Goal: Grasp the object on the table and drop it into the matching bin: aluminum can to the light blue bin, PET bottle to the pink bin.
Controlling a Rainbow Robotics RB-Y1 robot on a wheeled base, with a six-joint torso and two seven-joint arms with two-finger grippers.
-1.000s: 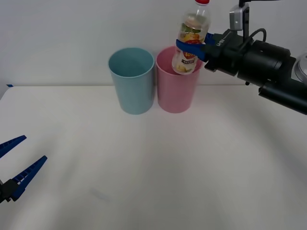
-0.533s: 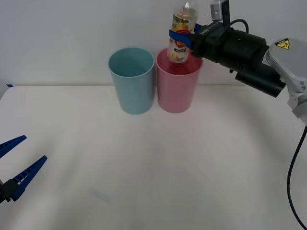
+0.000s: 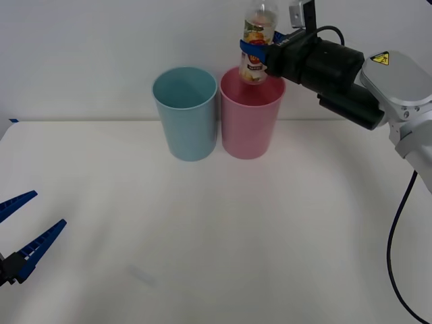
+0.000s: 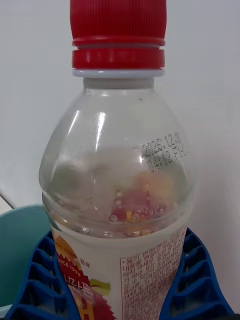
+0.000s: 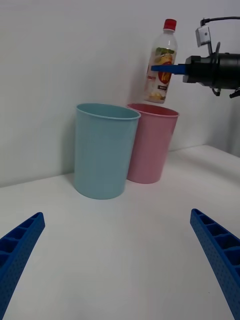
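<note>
The PET bottle (image 3: 257, 40), clear with a red cap and an orange-pink label, hangs upright just above the pink bin (image 3: 251, 125). My right gripper (image 3: 255, 48) is shut on the bottle's middle, reaching in from the right. The right wrist view has the bottle (image 4: 120, 200) close up between blue fingers (image 4: 35, 285). From the left wrist, the bottle (image 5: 162, 62) floats over the pink bin (image 5: 149, 145), whose neighbour is the light blue bin (image 5: 104, 150). My left gripper (image 3: 20, 236) waits open, well above the near left of the table (image 3: 223, 236).
The light blue bin (image 3: 185, 115) touches the pink bin's left side at the table's far edge, against a white wall. A black cable (image 3: 398, 256) loops down on the right.
The right gripper carried the bottle left from beside the pink bin's right rim until it was over the opening, and the bottle straightened up. The left gripper stayed still.
</note>
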